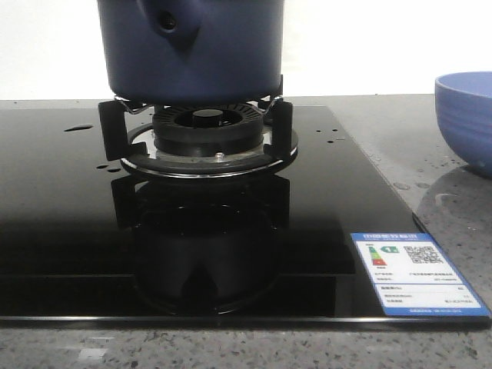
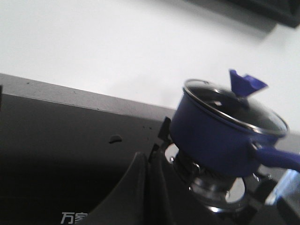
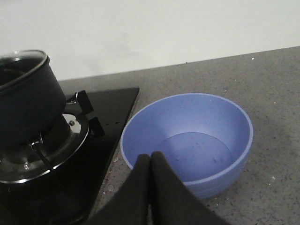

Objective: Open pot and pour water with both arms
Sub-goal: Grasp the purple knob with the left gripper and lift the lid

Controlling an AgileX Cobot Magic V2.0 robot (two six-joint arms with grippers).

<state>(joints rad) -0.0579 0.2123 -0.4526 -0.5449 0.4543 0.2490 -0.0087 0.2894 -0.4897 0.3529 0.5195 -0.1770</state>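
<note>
The dark navy pot stands on the gas burner, its stub handle socket facing me. In the left wrist view the pot wears a glass lid with a blue knob. My left gripper is shut and empty, short of the pot's side. My right gripper is shut and empty, just before the rim of the light blue bowl. A thin puddle of water lies in the bowl. Neither gripper shows in the front view.
The black glass hob carries an energy label at its front right corner. Water drops lie on the hob and on the grey counter. The bowl stands right of the hob. A white wall is behind.
</note>
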